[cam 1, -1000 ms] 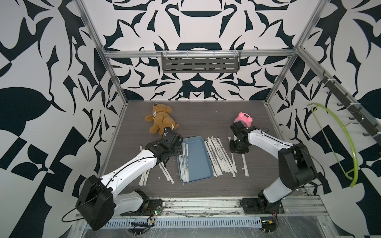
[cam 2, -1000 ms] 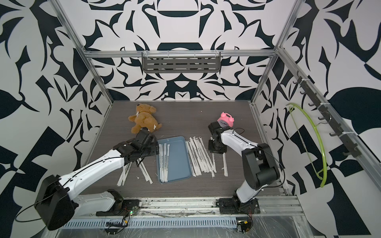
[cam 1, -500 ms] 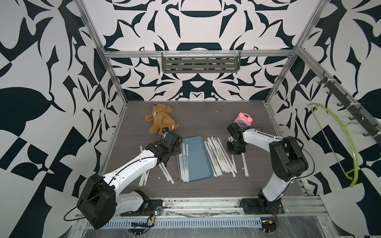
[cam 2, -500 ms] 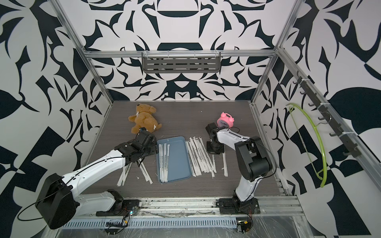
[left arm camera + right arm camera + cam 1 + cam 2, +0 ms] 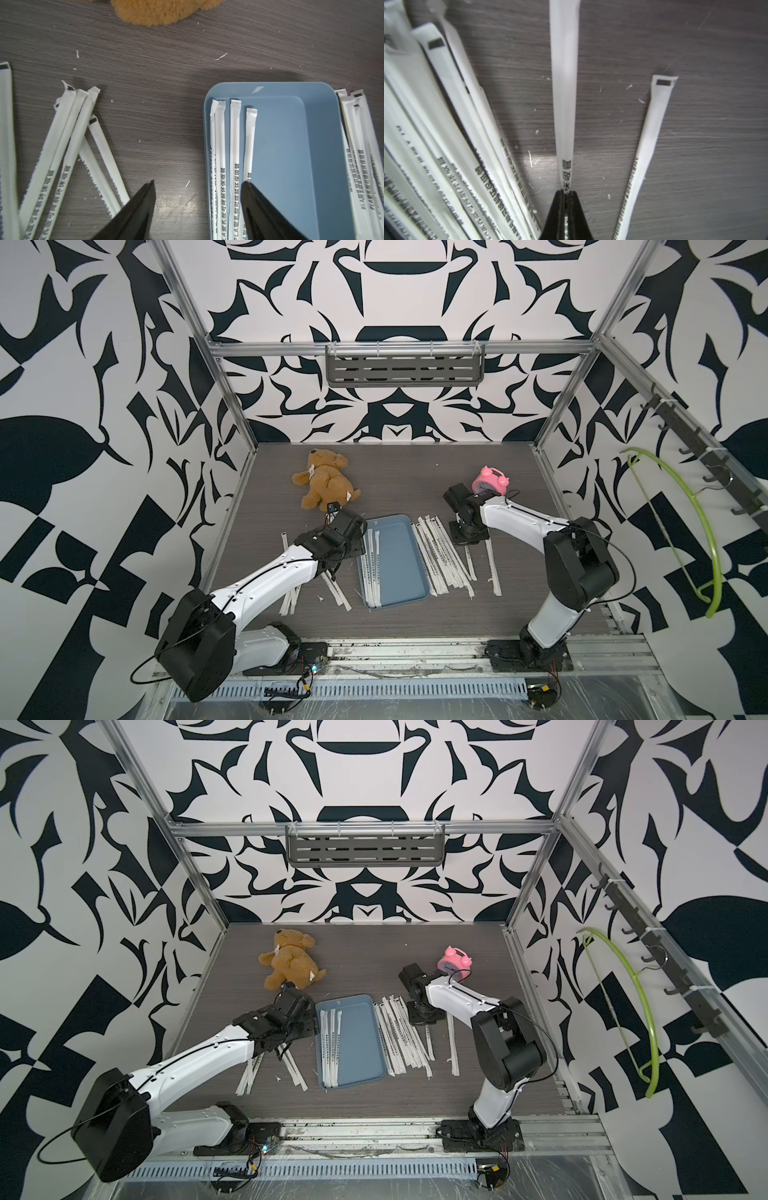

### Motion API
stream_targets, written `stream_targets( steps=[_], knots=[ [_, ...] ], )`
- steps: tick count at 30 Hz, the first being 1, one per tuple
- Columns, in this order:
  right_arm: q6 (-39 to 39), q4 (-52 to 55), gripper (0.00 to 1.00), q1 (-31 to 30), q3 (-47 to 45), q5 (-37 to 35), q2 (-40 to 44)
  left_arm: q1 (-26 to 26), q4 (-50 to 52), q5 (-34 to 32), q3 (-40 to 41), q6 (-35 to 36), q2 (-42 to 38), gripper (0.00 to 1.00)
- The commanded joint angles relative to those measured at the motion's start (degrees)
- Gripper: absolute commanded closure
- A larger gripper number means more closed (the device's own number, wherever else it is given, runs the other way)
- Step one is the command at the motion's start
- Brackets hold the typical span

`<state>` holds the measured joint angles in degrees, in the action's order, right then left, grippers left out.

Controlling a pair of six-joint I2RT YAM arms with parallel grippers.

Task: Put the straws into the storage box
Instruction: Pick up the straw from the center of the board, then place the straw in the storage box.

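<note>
**Paper-wrapped straws [image 5: 234, 145] and one storage box [image 5: 401, 562] on a grey table [image 5: 395, 472].** The box's long side runs front to back. Four straws lie inside along its left wall, parallel to that side. In the left wrist view, six more lie on the table left of the box, fanned and crossing. Right of the box lies an overlapping bundle [image 5: 442, 560], too stacked to count, its axes near-parallel to the box. Two separate straws lie beyond it.

Wrappers read "PLA聚乳酸可降解环保吸管".

The left gripper [image 5: 198, 182] hovers empty with jaws wide apart, one finger over the table and the other over the boxed straws. The right gripper [image 5: 565, 192] is pinched tight on a single straw [image 5: 564, 83], between the bundle and a lone straw [image 5: 652, 128].

One teddy bear [image 5: 326, 483] and one pink alarm clock [image 5: 491, 481] sit toward the back.
</note>
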<state>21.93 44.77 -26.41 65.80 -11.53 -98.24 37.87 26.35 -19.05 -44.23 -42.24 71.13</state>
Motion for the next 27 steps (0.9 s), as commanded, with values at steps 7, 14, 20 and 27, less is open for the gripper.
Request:
stream_targets(
  steps=[7,14,20,27],
  knots=[
    [-1.41,9.31,0.94,-3.83,11.79,-5.84,3.06,-1.24,-2.56,3.73,2.8,-1.09,-1.71,0.29],
    [20.94,-3.68,0.96,-19.1,8.77,8.27,7.5,-3.35,-3.3,7.72,5.48,-2.46,-3.56,0.31],
    [32.53,-13.75,0.97,-29.4,9.4,7.3,-0.89,-3.94,-7.06,11.82,10.78,-6.18,-6.85,0.37],
    [31.66,-15.35,0.97,-30.19,8.31,15.47,-8.48,-3.77,-11.07,16.02,13.24,-6.52,-4.96,0.43]
  ],
)
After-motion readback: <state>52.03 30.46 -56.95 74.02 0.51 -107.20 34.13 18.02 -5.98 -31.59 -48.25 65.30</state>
